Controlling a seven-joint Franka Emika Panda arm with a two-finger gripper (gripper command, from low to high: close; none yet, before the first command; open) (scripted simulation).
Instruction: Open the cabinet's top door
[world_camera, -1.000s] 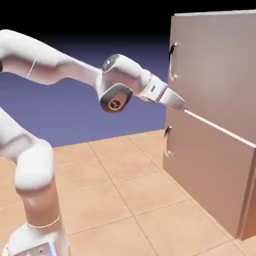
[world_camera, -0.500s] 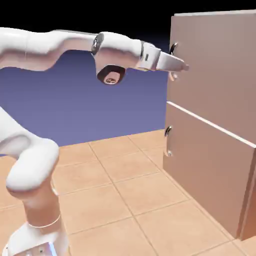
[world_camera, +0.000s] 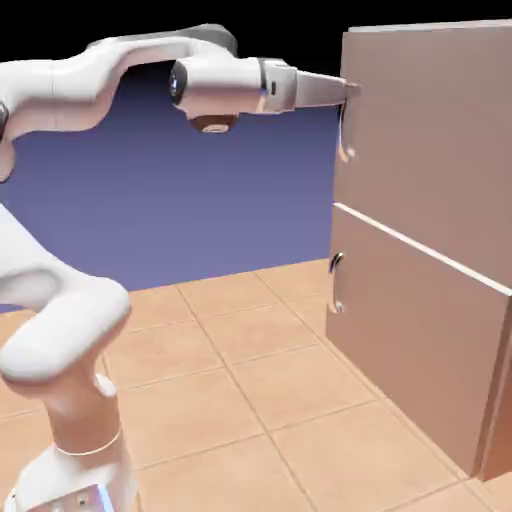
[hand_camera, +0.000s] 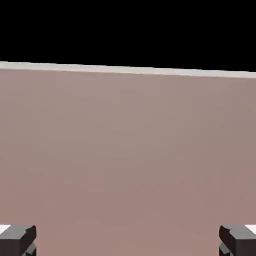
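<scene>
End effector (world_camera: 352, 90): fingers wide apart, nothing seen between them in the hand view, tips pointing toward the exterior view's right at the upper end of the top door's handle (world_camera: 346, 135), which they overlap there; contact cannot be told. Wrist nearly level behind it, the forearm (world_camera: 70, 95) reaching across from the exterior view's left edge, and the lower arm (world_camera: 65, 335) leaning above the base (world_camera: 75, 480). Top door (world_camera: 430, 140) closed, forming the upper front of the cabinet (world_camera: 497, 385) at the exterior view's right, directly above the lower door (world_camera: 415, 345) with its own handle.
</scene>
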